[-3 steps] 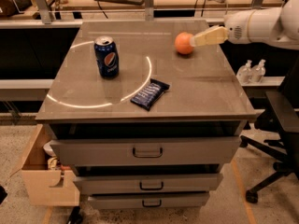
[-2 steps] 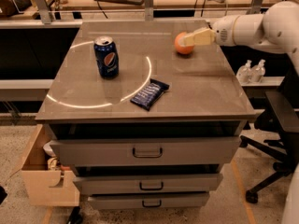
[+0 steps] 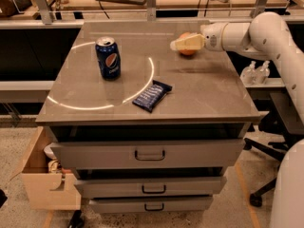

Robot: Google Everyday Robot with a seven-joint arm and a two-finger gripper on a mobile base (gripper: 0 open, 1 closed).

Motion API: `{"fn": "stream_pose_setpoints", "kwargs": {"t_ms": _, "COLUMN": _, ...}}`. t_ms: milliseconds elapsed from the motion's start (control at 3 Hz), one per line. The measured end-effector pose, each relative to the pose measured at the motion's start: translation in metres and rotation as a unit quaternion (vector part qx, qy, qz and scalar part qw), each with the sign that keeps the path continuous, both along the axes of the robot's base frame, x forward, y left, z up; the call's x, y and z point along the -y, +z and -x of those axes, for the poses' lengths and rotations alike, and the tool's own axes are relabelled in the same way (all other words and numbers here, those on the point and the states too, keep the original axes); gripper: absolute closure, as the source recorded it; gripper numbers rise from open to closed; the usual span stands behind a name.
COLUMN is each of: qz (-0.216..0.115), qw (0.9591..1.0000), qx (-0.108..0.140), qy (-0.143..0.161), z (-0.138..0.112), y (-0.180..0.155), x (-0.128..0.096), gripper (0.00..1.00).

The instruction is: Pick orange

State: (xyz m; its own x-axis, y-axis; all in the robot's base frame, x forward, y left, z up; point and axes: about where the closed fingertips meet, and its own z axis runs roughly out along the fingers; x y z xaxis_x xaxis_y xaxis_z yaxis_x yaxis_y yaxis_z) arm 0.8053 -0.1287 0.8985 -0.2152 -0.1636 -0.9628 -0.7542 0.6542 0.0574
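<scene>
The orange (image 3: pixel 188 52) sits on the counter (image 3: pixel 209 91), near the back on the right side. The robot's gripper (image 3: pixel 175 45) comes in from the right and is right over the orange, hiding most of it (only bits of orange peek out above and below). I cannot tell if the gripper is open or closed. A blue soda can (image 3: pixel 108 58) stands up on the left, far from the orange. A dark snack packet (image 3: pixel 152 95) lies flat near the front. Under the counter are drawers (image 3: pixel 149 153).
</scene>
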Motion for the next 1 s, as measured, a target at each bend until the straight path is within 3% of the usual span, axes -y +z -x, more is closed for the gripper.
{"fn": "stream_pose_setpoints", "kwargs": {"t_ms": 333, "qz": -0.003, "qw": 1.0, "qx": 0.001, "qy": 0.004, "z": -0.01, "y": -0.013, "x": -0.008, "gripper": 0.0}}
{"fn": "stream_pose_setpoints", "kwargs": {"t_ms": 1000, "qz": -0.003, "qw": 0.9998, "qx": -0.002, "qy": 0.017, "z": -0.018, "y": -0.031, "x": -0.027, "gripper": 0.4}}
